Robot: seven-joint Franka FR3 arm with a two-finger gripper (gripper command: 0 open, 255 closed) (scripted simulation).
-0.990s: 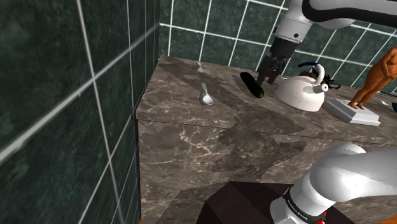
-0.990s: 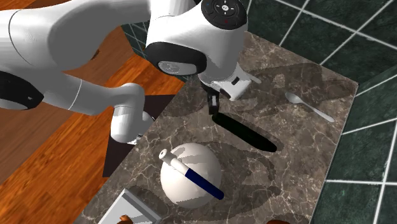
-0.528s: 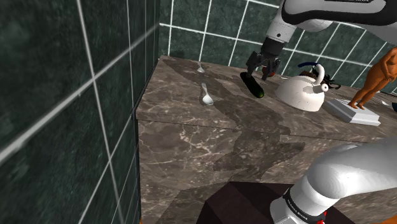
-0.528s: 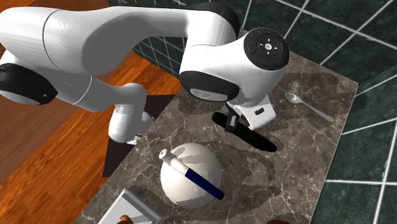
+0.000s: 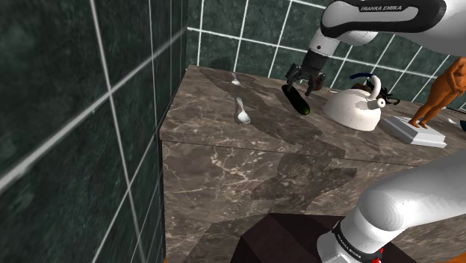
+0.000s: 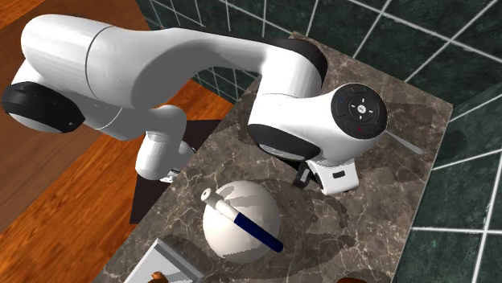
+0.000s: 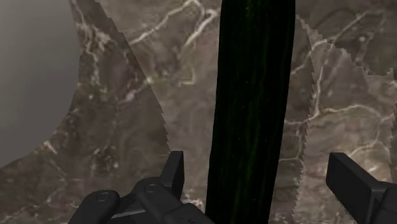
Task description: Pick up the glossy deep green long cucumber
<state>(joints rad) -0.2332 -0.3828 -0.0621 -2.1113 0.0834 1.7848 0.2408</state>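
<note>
A long, glossy, very dark green cucumber (image 5: 296, 100) lies flat on the brown marble counter (image 5: 224, 142) between a spoon and a white kettle. My black gripper (image 5: 302, 81) hangs just above the cucumber's far end, pointing down. In the wrist view the cucumber (image 7: 251, 108) runs lengthwise between the two fingers. The gripper (image 7: 261, 179) is open, one fingertip (image 7: 173, 170) on each side of the cucumber and neither touching it. In the second exterior view the white hand (image 6: 338, 137) covers the cucumber.
A white kettle (image 5: 357, 106) with a blue handle (image 6: 256, 230) stands close beside the cucumber. A spoon (image 5: 241, 110) lies on the other side, with a smaller one (image 5: 235, 78) near the tiled wall. A brown figurine (image 5: 440, 88) and a white slab (image 5: 414, 129) sit further along the counter.
The hand has swung from the kettle side across over the cucumber and turned. In the second exterior view it now hides the cucumber. The cucumber has not moved.
</note>
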